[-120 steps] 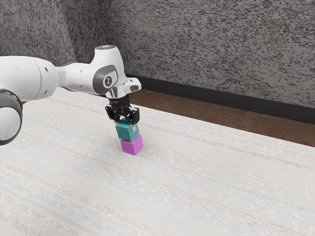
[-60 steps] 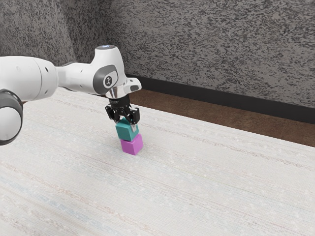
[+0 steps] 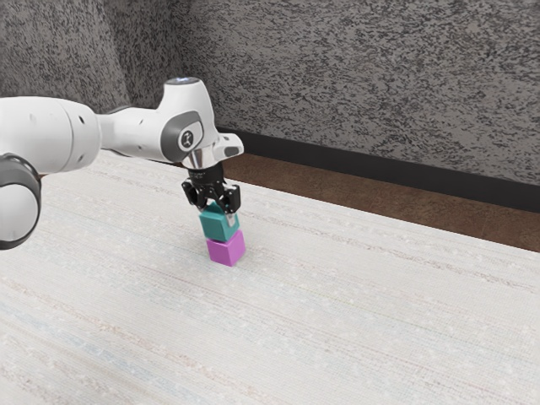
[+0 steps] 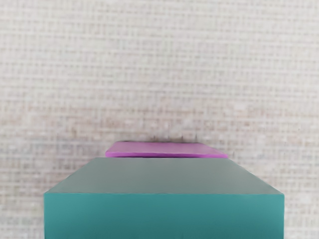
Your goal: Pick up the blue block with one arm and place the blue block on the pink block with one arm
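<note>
Gripper point(image 3: 218, 208) has eased up a touch, fingers still closed, at 12 o'clock over the block point(image 3: 218, 225). Block moved slightly with gripper, sitting square on pink block point(image 3: 226, 250). Judged not yet released; block still to be set and let go before retreat.

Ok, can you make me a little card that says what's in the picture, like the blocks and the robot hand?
top block: teal block, sitting on the pink one
bottom block: pink block, standing on the table
stack: two blocks high, upright
robot hand: gripper, right at the top of the teal block
behind: dark speckled wall
</note>
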